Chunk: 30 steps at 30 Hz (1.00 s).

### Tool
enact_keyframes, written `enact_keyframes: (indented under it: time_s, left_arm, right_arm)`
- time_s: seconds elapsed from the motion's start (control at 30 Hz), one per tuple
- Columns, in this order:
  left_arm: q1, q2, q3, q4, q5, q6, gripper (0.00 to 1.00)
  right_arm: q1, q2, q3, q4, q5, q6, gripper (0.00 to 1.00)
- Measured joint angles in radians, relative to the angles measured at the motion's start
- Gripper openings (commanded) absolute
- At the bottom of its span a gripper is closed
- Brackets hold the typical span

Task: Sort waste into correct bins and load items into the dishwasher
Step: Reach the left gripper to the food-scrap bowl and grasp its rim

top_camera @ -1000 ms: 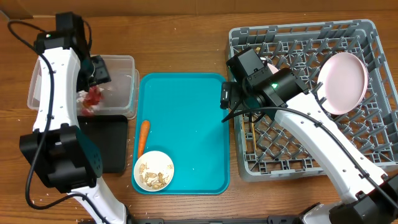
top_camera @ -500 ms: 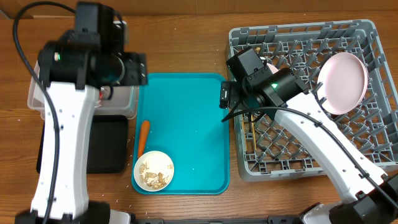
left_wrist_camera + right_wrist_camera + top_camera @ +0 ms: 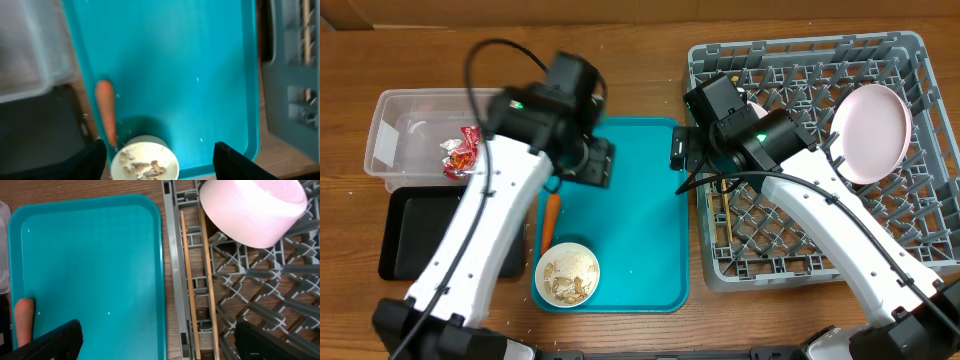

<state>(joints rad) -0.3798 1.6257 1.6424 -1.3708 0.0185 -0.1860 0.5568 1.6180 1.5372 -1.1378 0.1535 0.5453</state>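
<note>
teal tray (image 3: 630, 215) fills the middle of my table view. on it sit a small white bowl (image 3: 542, 268) of beige crumbs (image 3: 566, 281) and a carrot (image 3: 550, 220) just beside it. my left gripper (image 3: 162, 159) hangs over them, jaws spread wide, holding nothing. my right gripper (image 3: 162, 342) hovers at the grey dish rack (image 3: 800, 47), equally wide and empty, above two chopsticks (image 3: 190, 280) lying inside. the red-and-silver wrapper (image 3: 463, 152) lies in the clear tub (image 3: 410, 100).

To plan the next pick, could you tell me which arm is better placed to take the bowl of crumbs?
Left, probably. Its open hand hangs over the tray, with the bowl between its fingers; the right hand sits by the rack.
</note>
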Motion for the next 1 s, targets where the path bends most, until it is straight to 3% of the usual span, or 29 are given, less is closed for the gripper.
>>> enact_keyframes:
  time_s: [0.07,0.1,0.13,1.0]
  left_arm:
    - [-0.035,0.001,-0.058,0.046,-0.002,-0.003,0.76]
    - [-0.049,0.002,-0.079,0.064,-0.003,-0.006,0.84]
    - [-0.063,0.003,-0.095,0.076,-0.004,-0.010,0.99]
    - [-0.087,0.006,-0.113,0.089,-0.015,-0.025,1.00]
  right_arm:
    - [0.000,0.000,0.000,0.001,-0.001,0.000,1.00]
    - [0.000,0.000,0.000,0.001,0.000,0.000,1.00]
    - [0.000,0.000,0.000,0.001,0.000,0.000,1.00]
    - [0.000,0.000,0.000,0.000,0.000,0.000,1.00]
